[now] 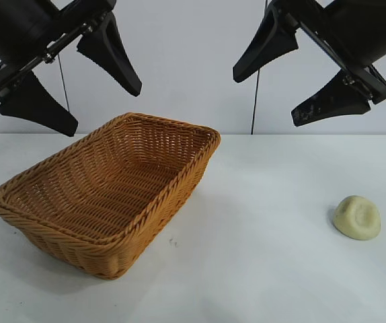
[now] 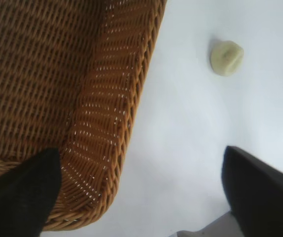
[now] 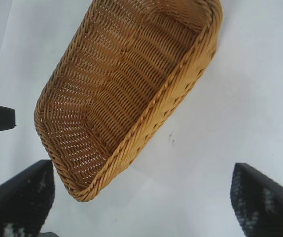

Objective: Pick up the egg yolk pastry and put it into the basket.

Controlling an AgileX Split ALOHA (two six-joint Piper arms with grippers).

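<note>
The egg yolk pastry (image 1: 357, 217) is a small pale yellow dome with a dimpled top, lying on the white table at the right; the left wrist view shows the pastry (image 2: 226, 57) too. The orange-brown wicker basket (image 1: 112, 188) stands on the left half, nothing inside it. My left gripper (image 1: 105, 108) hangs open high above the basket's far rim. High over the table's right side, well above the pastry, my right gripper (image 1: 265, 97) is open as well. Nothing is between either pair of fingers. The basket (image 3: 126, 94) fills much of the right wrist view; the pastry is out of that view.
The white table (image 1: 260, 269) runs to a pale back wall. Two thin dark cables (image 1: 255, 101) hang down behind the arms. A small dark speck (image 1: 173, 240) marks the table near the basket's right side.
</note>
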